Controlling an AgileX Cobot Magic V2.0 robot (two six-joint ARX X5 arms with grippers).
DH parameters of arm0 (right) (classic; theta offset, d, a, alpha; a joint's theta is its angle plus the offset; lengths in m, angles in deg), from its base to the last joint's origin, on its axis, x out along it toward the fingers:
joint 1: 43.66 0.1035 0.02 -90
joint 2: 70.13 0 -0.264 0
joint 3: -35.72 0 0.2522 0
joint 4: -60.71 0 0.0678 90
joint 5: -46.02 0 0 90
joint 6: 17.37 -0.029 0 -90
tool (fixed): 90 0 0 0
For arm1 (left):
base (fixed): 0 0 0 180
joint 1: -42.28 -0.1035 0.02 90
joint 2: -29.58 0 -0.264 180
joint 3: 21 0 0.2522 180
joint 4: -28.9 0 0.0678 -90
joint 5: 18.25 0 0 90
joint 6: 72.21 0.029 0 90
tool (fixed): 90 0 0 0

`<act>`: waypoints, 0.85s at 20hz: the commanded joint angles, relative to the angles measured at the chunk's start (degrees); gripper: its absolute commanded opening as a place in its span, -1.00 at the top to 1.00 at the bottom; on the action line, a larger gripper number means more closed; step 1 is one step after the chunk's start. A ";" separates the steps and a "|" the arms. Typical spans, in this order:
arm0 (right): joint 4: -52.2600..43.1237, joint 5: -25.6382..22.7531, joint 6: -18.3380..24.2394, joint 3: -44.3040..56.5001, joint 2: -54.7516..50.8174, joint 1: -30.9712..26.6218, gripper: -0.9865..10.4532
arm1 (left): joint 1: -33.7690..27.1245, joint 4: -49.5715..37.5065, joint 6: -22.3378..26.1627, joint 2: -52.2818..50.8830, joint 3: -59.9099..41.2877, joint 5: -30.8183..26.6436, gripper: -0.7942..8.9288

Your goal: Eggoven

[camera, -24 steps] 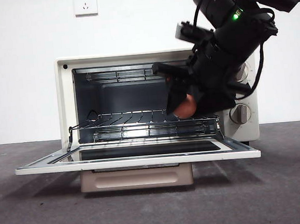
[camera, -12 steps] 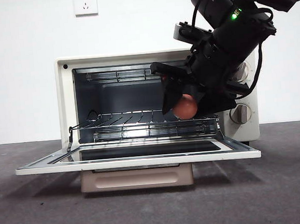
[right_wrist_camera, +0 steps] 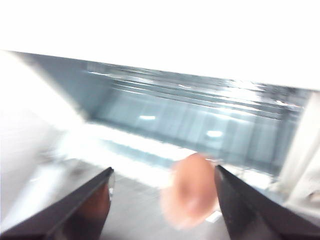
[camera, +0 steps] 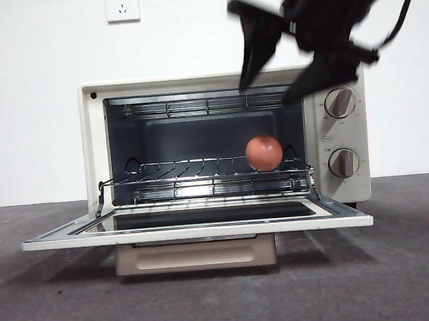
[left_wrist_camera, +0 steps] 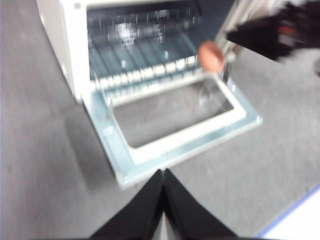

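Lifted right claw, egg below.

You have one egg, one toaster oven with two knobs, one wire rack, one wall socket, two grippers: right, left.

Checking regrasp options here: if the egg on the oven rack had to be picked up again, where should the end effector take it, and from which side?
Across the egg's widest middle, coming through the toaster oven's open front, above the lowered door. It is round, sits on the rack near the front right, walls closing the other sides.
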 commanded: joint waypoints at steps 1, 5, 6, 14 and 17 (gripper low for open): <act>4.98 1.46 -0.35 -1.03 -7.72 1.70 0.27 | -0.33 -4.24 -0.26 1.60 -0.59 -0.09 0.82; 16.61 1.75 -0.33 -1.03 -23.23 3.72 0.27 | -2.78 -13.77 -3.17 5.62 -7.23 0.02 0.82; 19.41 1.70 -0.31 -1.03 -26.80 3.82 0.27 | -3.61 -16.41 -3.89 6.86 -9.49 0.52 0.82; 34.91 0.90 -1.01 -1.03 -46.51 3.82 0.27 | -12.96 -37.62 -6.08 25.16 -20.26 10.84 0.82; 36.98 0.57 -1.03 -1.03 -48.87 3.82 0.27 | -14.45 -44.06 -6.10 34.71 -20.26 11.74 0.82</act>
